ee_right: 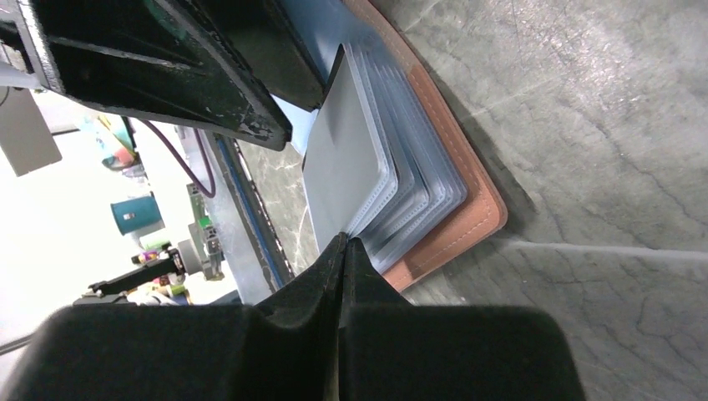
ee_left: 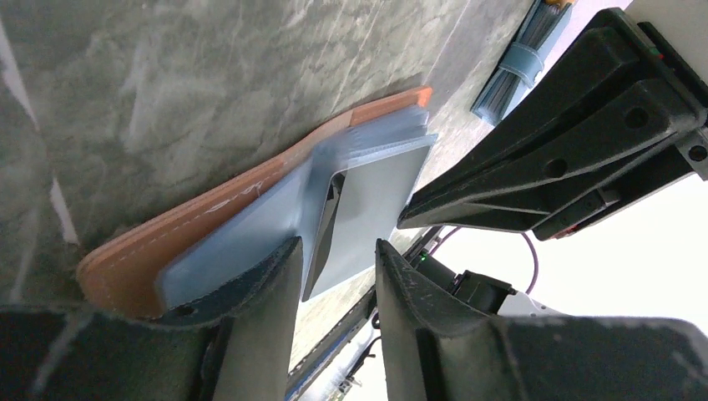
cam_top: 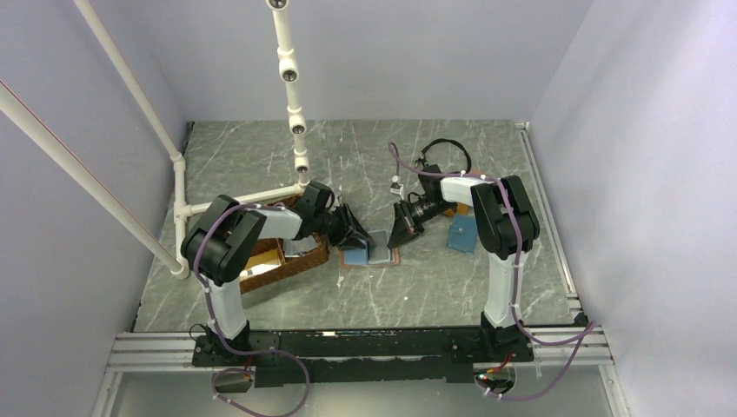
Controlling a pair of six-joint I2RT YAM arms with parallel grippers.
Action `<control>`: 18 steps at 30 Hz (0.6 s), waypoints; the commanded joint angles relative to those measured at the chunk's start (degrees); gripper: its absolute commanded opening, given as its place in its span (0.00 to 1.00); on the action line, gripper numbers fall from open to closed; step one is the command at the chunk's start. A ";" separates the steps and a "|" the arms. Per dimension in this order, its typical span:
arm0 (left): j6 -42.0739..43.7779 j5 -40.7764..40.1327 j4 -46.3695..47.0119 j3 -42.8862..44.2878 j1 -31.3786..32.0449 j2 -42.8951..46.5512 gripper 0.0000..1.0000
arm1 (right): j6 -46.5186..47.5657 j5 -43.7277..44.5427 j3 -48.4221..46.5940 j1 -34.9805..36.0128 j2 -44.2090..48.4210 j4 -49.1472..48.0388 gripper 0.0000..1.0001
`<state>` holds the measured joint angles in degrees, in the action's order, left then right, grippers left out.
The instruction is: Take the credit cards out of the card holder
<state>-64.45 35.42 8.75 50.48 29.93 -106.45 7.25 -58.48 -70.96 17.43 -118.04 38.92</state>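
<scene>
Left gripper (ee_left: 336, 251): jaws partly open, nothing clamped. The fingers (ee_left: 259, 309) straddle the free end of one credit card (ee_left: 371, 200). In the left wrist view the card runs from the gap toward 12 o'clock. Can't tell if either pad is actually touching it.

That card is grey and part-way out of its pocket, with its free end lifted off the stack. The far end is tucked into the light-blue pocket (ee_left: 250, 234).

Right gripper (ee_right: 344, 246): fully closed, pinching the edge of a clear sleeve. The tip sits right at the near edge of the same card and the clear sleeves (ee_right: 417, 192) under it.

The card holder (ee_left: 125, 276) lies open and flat on the marble-pattern table (cam_top: 434, 287), salmon side down and pockets up. In the top view it is about mid-table, at 6 o'clock from the gap between the two grippers. The left gripper reaches it from 10 o'clock and the right from 2 o'clock. The two grippers are close together but apart. How many more cards are in the sleeves isn't readable.

Further out, top view:
- A teal-blue wallet (cam_top: 462, 234) lies flat at 3 o'clock from the card holder, near it, beside the right arm's forearm.
- A brown basket (cam_top: 300, 265) is at 9 o'clock from the card holder, under the left arm, with something light-coloured inside that is too small to identify.
</scene>
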 commanded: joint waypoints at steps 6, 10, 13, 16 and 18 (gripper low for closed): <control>2.81 -0.08 -6.13 3.82 0.90 -3.51 0.42 | -0.55 -2.95 0.03 -0.12 0.52 -1.39 0.00; 2.10 0.67 -4.25 4.26 1.58 -4.36 0.42 | -0.65 -2.18 -0.23 0.05 -0.62 -0.96 0.00; 0.27 2.44 1.17 3.36 2.03 -4.59 0.39 | -0.79 -1.31 -0.23 0.27 -1.11 -0.73 0.00; -1.80 3.96 7.60 2.54 2.15 -4.62 0.29 | -0.69 -0.41 -0.23 0.58 -1.45 -0.52 0.00; -1.90 4.35 9.06 2.60 2.15 -4.24 0.24 | -0.53 0.06 -0.31 0.75 -1.56 -0.19 0.00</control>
<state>-64.29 35.88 9.21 53.56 30.76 -109.40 6.76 -58.41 -70.96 17.26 -118.85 39.68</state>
